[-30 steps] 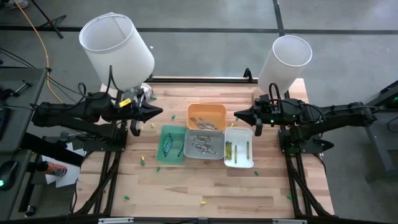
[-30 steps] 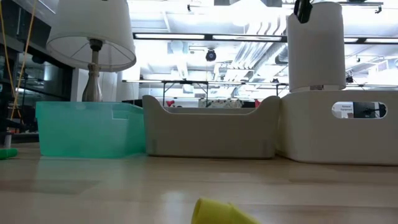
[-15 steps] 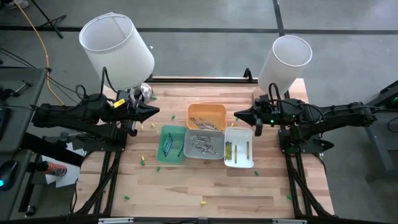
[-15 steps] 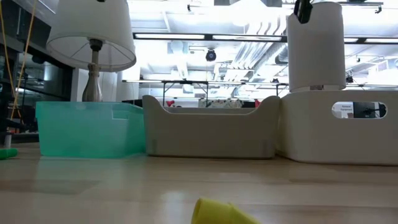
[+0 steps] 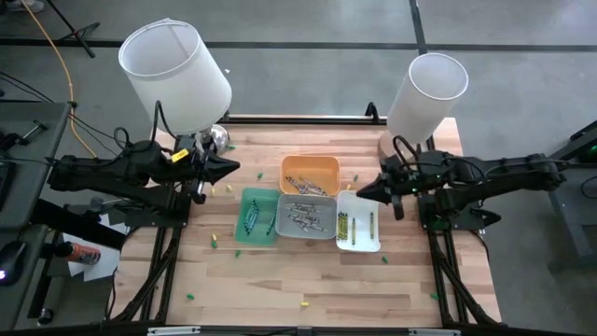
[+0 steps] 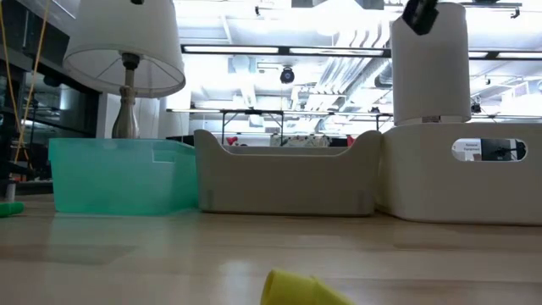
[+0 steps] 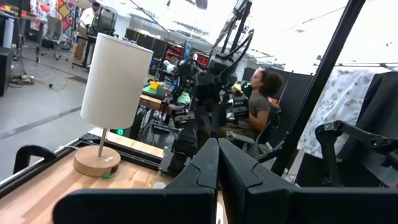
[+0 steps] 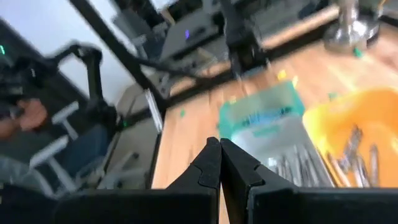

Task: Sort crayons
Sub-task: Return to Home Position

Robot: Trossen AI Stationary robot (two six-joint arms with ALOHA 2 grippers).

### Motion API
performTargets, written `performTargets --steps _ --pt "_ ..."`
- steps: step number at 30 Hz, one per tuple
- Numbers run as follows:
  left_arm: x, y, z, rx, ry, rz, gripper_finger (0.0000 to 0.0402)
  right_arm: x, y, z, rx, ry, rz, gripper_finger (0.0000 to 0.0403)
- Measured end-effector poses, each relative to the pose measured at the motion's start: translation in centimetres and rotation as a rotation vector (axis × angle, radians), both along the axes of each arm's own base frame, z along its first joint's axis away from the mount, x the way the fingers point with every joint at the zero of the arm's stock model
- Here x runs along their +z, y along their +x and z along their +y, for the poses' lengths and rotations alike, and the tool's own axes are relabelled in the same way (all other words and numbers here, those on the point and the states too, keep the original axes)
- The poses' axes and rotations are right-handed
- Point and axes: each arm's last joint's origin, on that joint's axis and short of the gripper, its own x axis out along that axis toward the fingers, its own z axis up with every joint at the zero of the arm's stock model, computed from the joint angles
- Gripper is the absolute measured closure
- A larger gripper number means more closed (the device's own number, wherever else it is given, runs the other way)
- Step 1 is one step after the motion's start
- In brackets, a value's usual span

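The crayons are short thin sticks in paper wraps, and most lie in three trays set side by side mid-table: dark green ones in the green tray (image 5: 255, 217), grey ones (image 5: 302, 216) heaped in the grey tray (image 5: 305, 230), yellowish ones in the white tray (image 5: 359, 241). They are too small and too piled to count. A fourth tray, the orange tray (image 5: 311, 165), sits just behind the grey one with a few sticks in it. Strays dot the bare wooden table (image 5: 308, 275), among them a yellow crayon (image 5: 213, 243), a green crayon (image 5: 190, 296) and a yellow stub (image 6: 292, 288) close to the low camera, where the tray walls hide all that lies inside. Two white-shaded lamps stand at the back corners, the left lamp (image 5: 175, 75) and the right lamp (image 5: 427, 91). The left gripper (image 5: 235, 167) hangs near the left lamp, clenched on nothing; the right gripper (image 5: 360, 192) hovers over the white tray's back corner, likewise clenched and empty. A seated person (image 7: 257, 102) shows beyond the table.
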Motion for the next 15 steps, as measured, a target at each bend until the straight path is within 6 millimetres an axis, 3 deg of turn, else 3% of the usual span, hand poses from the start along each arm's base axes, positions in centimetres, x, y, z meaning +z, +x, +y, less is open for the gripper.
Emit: performTargets --steps 7,15 --pt "0.0 0.1 0.0 -0.006 -0.065 -0.001 0.0402 -0.6 -2.8 -0.2 0.034 -0.021 0.122 0.0402" --pt "-0.2 0.6 0.0 -0.008 -0.092 0.011 0.0401 0.1 -5.9 -0.5 0.041 -0.053 0.067 0.0402"
